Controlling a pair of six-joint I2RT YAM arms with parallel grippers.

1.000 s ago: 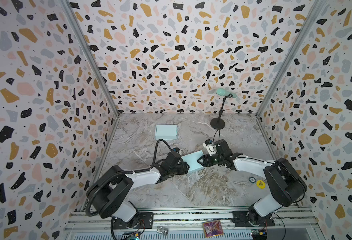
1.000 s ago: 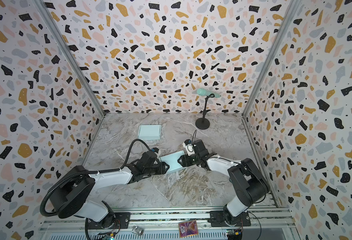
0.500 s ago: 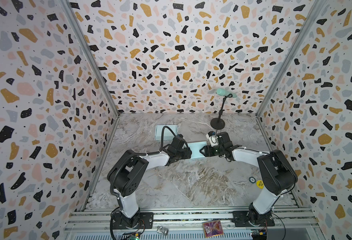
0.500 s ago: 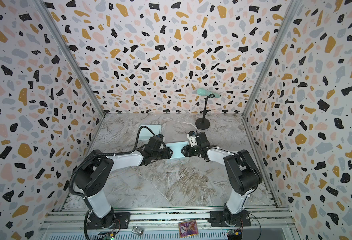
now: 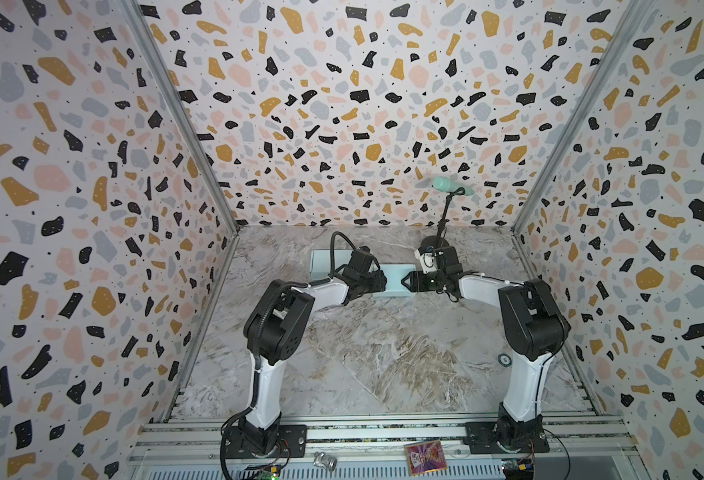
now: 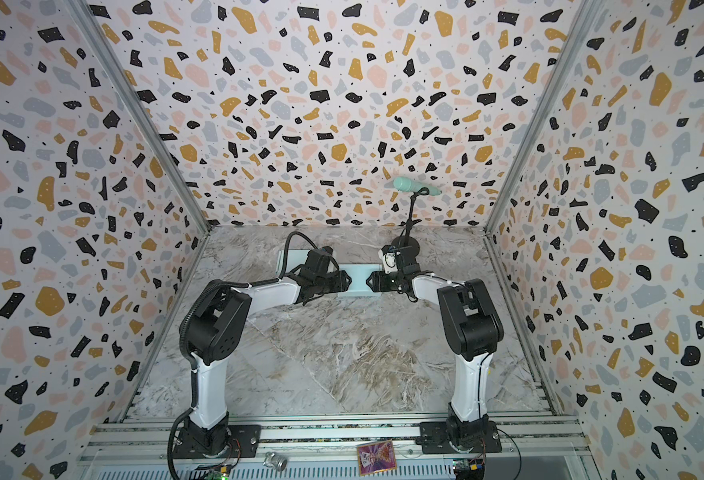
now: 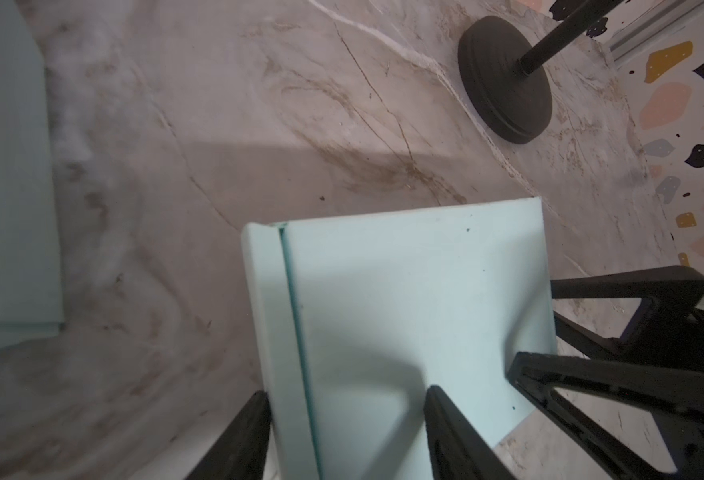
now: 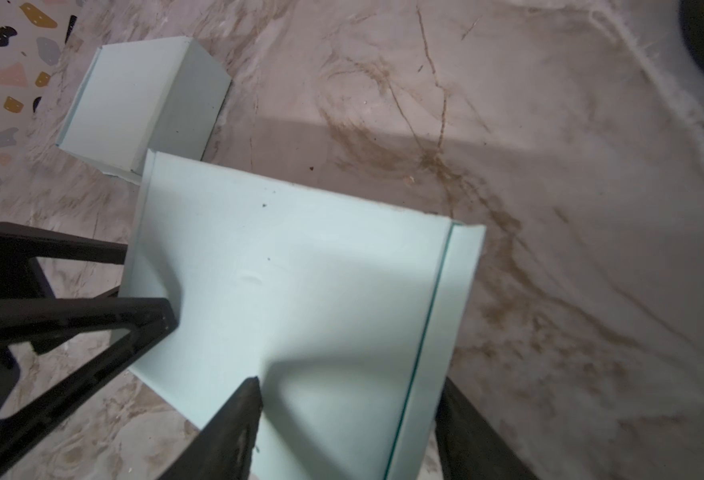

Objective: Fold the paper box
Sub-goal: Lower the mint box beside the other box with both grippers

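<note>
The paper box [image 5: 396,277] [image 6: 358,275] is pale mint and hangs just above the marble table near the back, between my two grippers. My left gripper [image 5: 382,283] [image 6: 347,281] is shut on its left end. In the left wrist view one of its fingers [image 7: 250,428] lies against the narrow side strip and the other sits on the broad face of the paper box [image 7: 404,299]. My right gripper [image 5: 405,282] [image 6: 369,281] is shut on the right end. In the right wrist view it straddles the opposite side strip of the paper box [image 8: 300,266].
A second folded mint box [image 5: 324,262] [image 8: 142,104] lies at the back left, partly behind my left wrist. A black microphone stand [image 5: 436,243] [image 7: 504,79] rises at the back right. A small round disc [image 5: 504,360] lies near the right wall.
Both arms have carried the paper box from the middle of the table toward the back wall, stretching out as they went. Both grips have stayed the same.
</note>
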